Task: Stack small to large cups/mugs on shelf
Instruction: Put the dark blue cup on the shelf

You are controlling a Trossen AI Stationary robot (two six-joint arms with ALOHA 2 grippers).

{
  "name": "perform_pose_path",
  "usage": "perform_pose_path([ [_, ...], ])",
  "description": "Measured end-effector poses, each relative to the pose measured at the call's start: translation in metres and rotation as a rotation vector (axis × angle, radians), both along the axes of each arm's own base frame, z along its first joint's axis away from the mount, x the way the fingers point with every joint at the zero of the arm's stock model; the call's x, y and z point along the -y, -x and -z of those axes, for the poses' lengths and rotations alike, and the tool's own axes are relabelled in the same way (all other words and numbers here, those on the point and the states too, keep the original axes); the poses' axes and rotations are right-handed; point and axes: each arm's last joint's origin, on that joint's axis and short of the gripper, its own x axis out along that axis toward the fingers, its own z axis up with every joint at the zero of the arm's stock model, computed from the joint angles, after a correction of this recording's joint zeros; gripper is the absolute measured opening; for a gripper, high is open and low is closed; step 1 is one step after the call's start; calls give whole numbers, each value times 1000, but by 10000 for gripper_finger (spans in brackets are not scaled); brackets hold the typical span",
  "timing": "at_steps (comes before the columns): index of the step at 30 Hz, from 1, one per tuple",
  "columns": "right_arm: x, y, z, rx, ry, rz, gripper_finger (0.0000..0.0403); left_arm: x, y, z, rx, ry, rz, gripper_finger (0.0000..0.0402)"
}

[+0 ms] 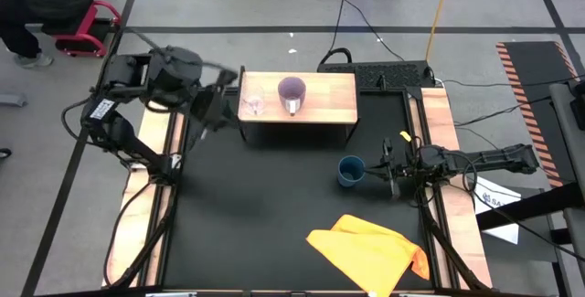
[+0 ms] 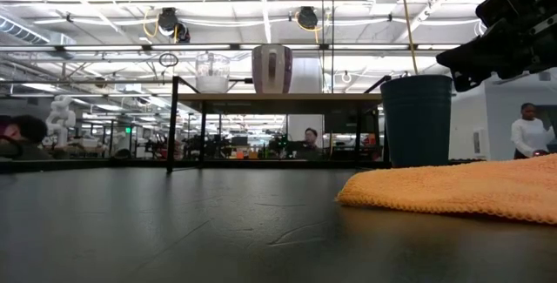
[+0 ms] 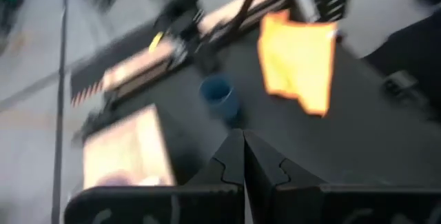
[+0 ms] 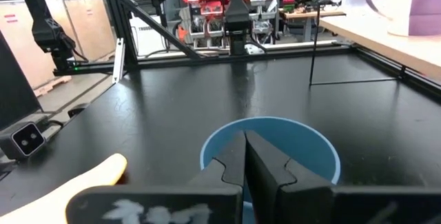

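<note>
The shelf [image 1: 320, 105] stands at the table's far middle, with a light wooden top on black legs. The tiny clear glass [image 1: 253, 105] and the light purple mug [image 1: 291, 92] stand upright on its top, glass to the left; both also show in the low view, the glass [image 2: 211, 72] and the mug [image 2: 271, 68]. The dark blue cup [image 1: 350, 170] stands upright on the black table, right of middle. My right gripper [image 4: 242, 145] is shut and hovers just right of the cup's rim [image 4: 275, 124], slightly above it. My left gripper [image 3: 242, 145] is shut, off the shelf's left end [image 1: 218, 110].
A yellow cloth [image 1: 370, 249] lies crumpled at the near right and also shows in the low view [image 2: 461, 187]. Pale wooden rails [image 1: 439, 123] run along both sides of the table. Cables and a dark box [image 1: 384, 73] lie behind the shelf. People show in the room beyond [image 2: 527, 131].
</note>
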Motion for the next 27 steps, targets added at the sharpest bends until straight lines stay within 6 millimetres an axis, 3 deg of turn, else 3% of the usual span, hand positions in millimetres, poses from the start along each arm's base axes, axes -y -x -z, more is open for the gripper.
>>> perform_pose_path([
  [7,0,0,0,-1,0,0,0,-26,44,-11,20,49,-213,0],
  [16,0,0,1,-7,1,0,0,-16,119,-26,131,89,-336,0],
  [20,0,0,1,-7,2,-1,0,-10,141,-18,122,123,-408,0],
  [27,0,0,1,-7,-4,0,0,-7,153,14,91,161,-456,0],
])
